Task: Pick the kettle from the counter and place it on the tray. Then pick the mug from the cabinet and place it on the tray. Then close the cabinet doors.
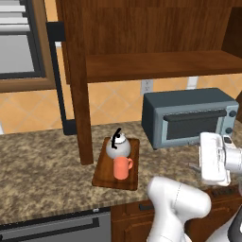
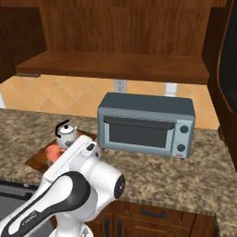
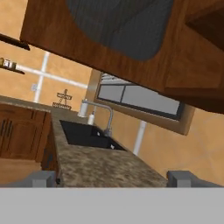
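The silver-grey kettle (image 1: pixel 118 144) (image 2: pixel 67 133) and the coral-orange mug (image 1: pixel 123 168) (image 2: pixel 53 152) both stand on the dark wooden tray (image 1: pixel 105 176) (image 2: pixel 36 162), which lies on the granite counter (image 1: pixel 42 165) (image 2: pixel 185 171). The cabinet (image 1: pixel 156 66) (image 2: pixel 115 65) above is open and its shelf is bare. The left cabinet door (image 1: pixel 78 94) (image 3: pixel 109 30) stands out edge-on, and the right door (image 2: pixel 229 60) swings out at the far right. My gripper (image 1: pixel 194 165) (image 3: pixel 113 178) hovers right of the tray, pointing left, open and holding nothing.
A grey-blue toaster oven (image 1: pixel 189 118) (image 2: pixel 146 125) sits on the counter just right of the tray, behind my hand. A sink with a faucet (image 3: pixel 94 127) and a window (image 3: pixel 135 98) (image 1: pixel 16 47) lie off to the left.
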Tool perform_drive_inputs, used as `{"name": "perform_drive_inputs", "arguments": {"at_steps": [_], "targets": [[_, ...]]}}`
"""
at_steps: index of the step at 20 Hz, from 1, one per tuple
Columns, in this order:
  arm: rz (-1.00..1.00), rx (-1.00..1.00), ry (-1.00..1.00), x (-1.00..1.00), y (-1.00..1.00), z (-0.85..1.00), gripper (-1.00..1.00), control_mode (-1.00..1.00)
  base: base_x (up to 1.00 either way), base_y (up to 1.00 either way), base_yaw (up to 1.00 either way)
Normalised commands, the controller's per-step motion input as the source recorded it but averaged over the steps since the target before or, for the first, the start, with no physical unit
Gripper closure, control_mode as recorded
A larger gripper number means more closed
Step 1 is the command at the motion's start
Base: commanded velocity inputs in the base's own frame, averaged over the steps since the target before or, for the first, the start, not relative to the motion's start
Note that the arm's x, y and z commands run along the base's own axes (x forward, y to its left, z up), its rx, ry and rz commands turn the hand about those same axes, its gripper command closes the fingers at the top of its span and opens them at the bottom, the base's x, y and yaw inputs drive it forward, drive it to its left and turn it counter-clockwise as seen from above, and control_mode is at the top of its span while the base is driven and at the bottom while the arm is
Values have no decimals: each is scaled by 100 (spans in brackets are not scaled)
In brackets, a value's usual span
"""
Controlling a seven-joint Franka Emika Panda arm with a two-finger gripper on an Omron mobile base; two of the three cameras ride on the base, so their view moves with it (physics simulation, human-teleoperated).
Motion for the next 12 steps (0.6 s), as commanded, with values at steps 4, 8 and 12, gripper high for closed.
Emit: {"name": "perform_drive_inputs", "arguments": {"at_steps": [4,8,12], "targets": [[-11,0,0,17,-81,31,-100,-100,0,0,0],[-8,0,0,9,-38,24,-100,-100,0,0,0],[0,0,0,1,0,0,-100,-100,0,0,0]]}}
